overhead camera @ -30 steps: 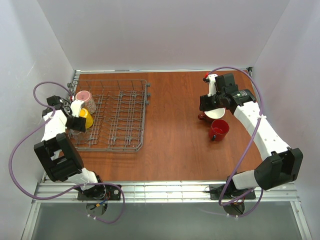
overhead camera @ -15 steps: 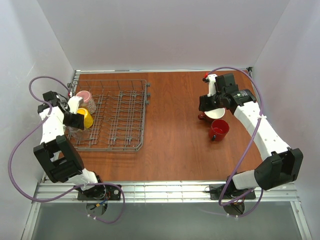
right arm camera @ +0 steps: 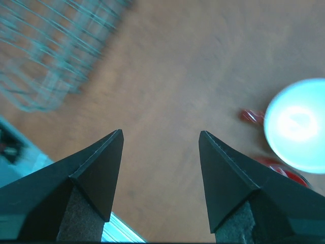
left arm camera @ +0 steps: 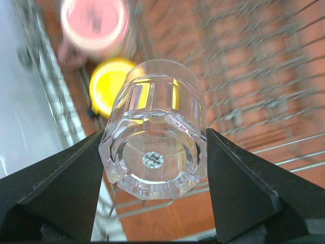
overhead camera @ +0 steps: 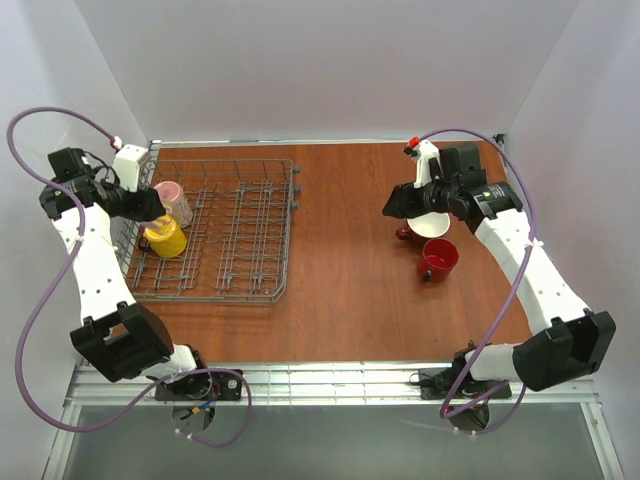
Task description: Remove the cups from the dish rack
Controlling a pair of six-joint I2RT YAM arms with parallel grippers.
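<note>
Over on the left, the left gripper point(left arm camera: 155, 136) is holding the tumbler point(left arm camera: 157, 127) in the air above the left end of the rack point(overhead camera: 245, 235). Its jaws are standing fairly wide, pinching the glass by its sides near the thick base. The base is facing the wrist and the mouth is pointing away. I'd be worrying about that hold: the glass is smooth and only two flat pads are pressing it, so a quick swing could be letting it slip or twist. It would then be dropping onto the pink mug point(overhead camera: 170, 195) and yellow mug point(overhead camera: 165, 238), which are sitting in the rack right beneath it. Carrying it too low could also be catching the rim on the upright tines.

Moving right, the surface point(overhead camera: 350, 250) between the rack and the other arm is lying bare.

On the right, the right gripper point(right arm camera: 160, 134) is hovering with its jaws spread and nothing between them, touching nothing. Just beside and below it the white-lined mug point(overhead camera: 428, 228) and red mug point(overhead camera: 438, 258) are standing on the surface close together. A careless move there could be knocking either one over.
</note>
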